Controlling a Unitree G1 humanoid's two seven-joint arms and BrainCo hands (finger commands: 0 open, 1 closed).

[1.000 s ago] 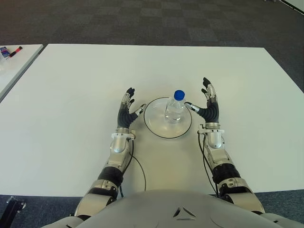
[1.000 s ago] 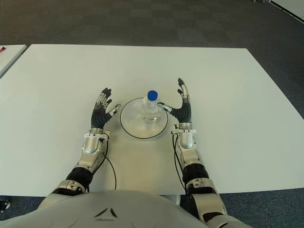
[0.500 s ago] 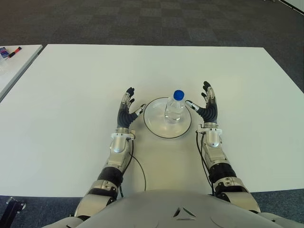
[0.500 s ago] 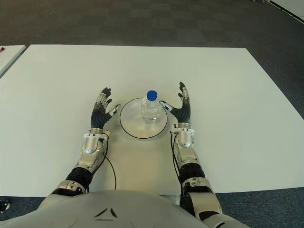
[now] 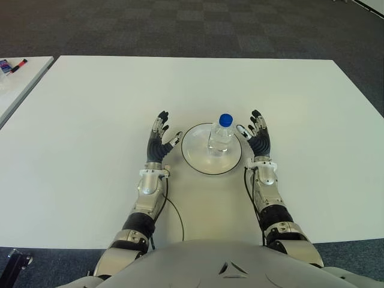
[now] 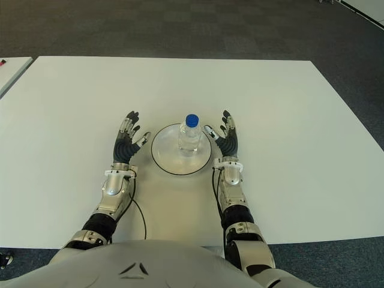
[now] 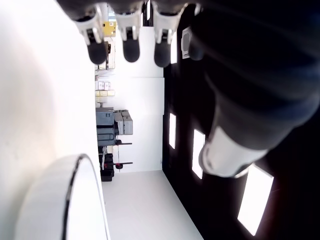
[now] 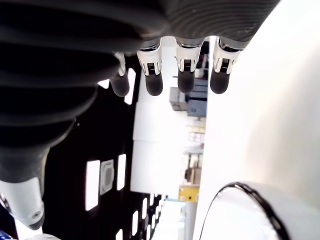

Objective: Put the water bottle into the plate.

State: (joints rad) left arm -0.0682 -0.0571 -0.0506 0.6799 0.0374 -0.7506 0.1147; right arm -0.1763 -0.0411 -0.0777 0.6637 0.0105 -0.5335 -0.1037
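In the left eye view the water bottle (image 5: pixel 220 137) stands upright inside the plate (image 5: pixel 195 159) on the white table (image 5: pixel 90 120), with the left hand (image 5: pixel 158 141) just beside the plate's left rim and the right hand (image 5: pixel 258 139) just beside its right, both with fingers spread and empty; the right eye view shows the same; the left wrist view shows straight fingers (image 7: pixel 131 35) above the plate rim; the right wrist view likewise; the clear bottle looks light, smooth and slightly squashable, best held around its middle
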